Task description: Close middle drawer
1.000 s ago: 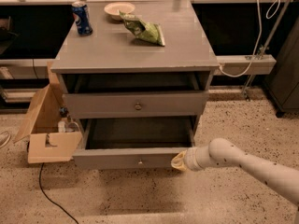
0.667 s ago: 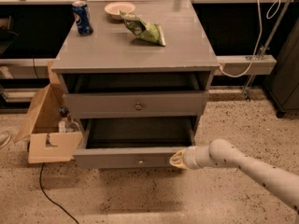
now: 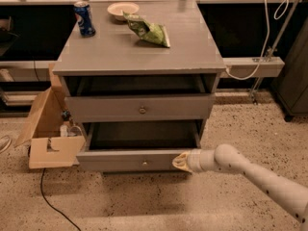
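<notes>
Pincer (image 3: 181, 161) edged left, against flat grey middle drawer (image 3: 115, 161)

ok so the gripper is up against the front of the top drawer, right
Not the top drawer. The gripper is up against the front of the middle drawer, the pulled-out one below it, beside its knob. The camera view shows this.

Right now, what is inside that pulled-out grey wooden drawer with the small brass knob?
The grey wooden middle drawer's visible floor shows nothing in it. Its back part runs under the grey top drawer, hidden and dark. The gripper is at the front's right end.
</notes>
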### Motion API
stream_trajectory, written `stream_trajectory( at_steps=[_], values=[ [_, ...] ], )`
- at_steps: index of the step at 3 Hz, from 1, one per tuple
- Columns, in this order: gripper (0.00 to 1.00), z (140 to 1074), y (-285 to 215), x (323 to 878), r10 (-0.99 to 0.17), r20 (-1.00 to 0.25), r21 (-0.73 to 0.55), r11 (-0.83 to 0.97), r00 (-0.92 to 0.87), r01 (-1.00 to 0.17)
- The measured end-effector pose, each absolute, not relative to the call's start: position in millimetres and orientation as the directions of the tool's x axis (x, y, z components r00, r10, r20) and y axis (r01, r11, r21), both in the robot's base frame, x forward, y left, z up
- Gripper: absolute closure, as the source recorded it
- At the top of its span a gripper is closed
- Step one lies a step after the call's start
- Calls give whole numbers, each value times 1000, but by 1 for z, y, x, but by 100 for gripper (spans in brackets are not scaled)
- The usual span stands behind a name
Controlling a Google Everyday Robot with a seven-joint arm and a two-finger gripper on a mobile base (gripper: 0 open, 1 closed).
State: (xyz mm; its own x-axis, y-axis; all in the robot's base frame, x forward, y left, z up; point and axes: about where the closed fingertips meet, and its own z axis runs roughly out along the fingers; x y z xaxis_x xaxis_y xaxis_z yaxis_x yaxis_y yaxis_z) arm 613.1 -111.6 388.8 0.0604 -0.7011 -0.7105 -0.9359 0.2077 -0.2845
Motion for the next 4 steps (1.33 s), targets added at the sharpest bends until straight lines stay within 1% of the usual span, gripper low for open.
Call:
stream_trajectory(
  at_steps=[1,4],
  values=[
    [100,389,-112,612,-700,-711,-285,209,61,-935],
    [100,386,-98,664,-603,-793,-306,268,89,-913]
  ],
)
